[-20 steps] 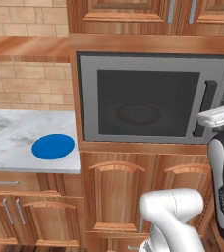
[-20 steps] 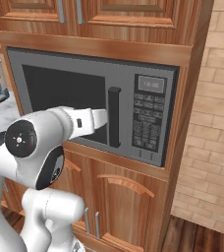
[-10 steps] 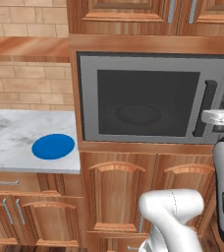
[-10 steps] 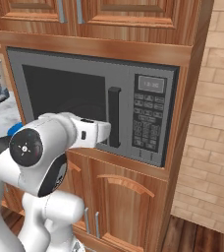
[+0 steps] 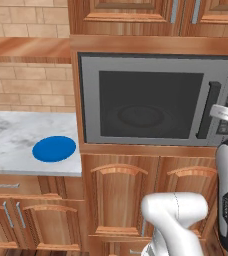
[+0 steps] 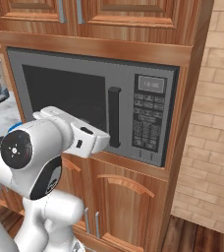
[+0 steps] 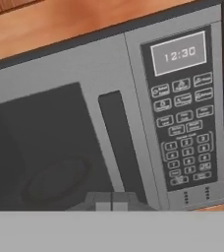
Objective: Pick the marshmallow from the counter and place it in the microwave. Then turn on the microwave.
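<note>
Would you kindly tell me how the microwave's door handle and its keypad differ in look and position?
The door handle is one plain black vertical bar, while the keypad is a dark panel of many small buttons. The handle stands on the right edge of the dark glass door; the keypad lies further right, on the microwave's fixed grey front beside the door. A lit clock display tops the keypad; the handle bears no markings. Both are dark and run vertically.

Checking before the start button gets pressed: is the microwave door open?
No, the microwave door sits flush and shut, its black handle upright beside the keypad.
</note>
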